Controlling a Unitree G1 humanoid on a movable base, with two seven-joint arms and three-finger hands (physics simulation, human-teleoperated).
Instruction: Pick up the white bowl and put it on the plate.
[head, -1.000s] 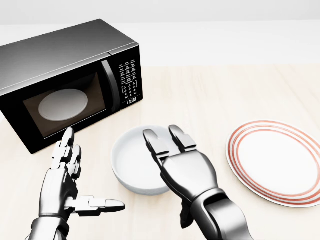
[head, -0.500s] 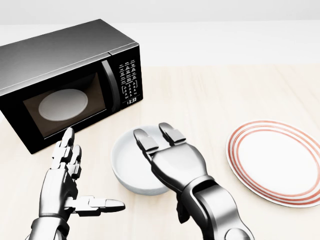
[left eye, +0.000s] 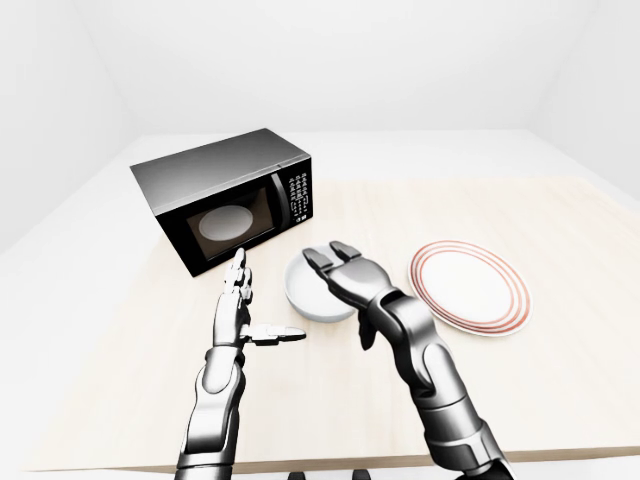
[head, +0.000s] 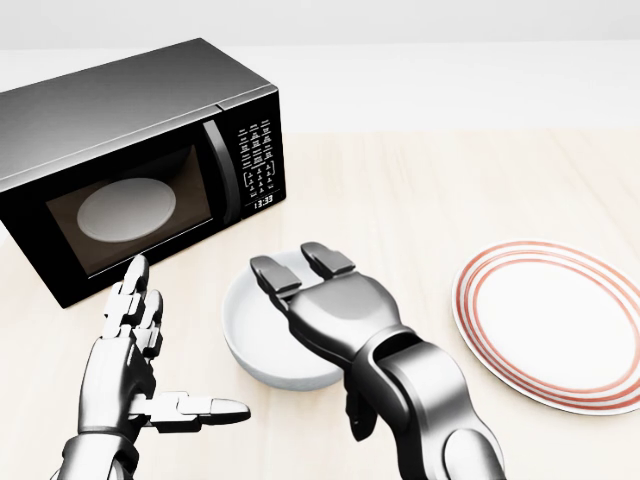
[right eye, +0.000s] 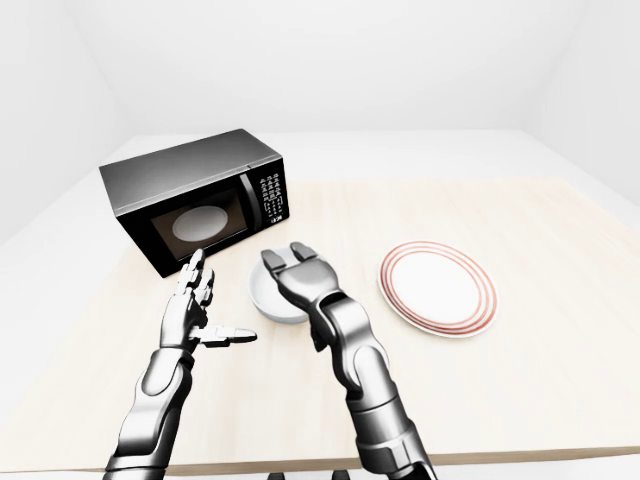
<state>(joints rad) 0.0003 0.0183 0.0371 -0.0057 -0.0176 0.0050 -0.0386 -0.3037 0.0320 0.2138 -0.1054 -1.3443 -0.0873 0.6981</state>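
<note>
Right hand (head: 335, 305) over white bowl (head: 262, 340), fingers (head: 275, 274) spread apart, reaching across bowl's interior, not closed on rim. Bowl rests on wooden table (head: 430, 190), between microwave (head: 130, 160) and red-ringed plate (head: 555, 320), near both, touching neither. Left hand (head: 135, 355) open, fingers apart, hovers left of bowl, thumb pointing toward it.
</note>
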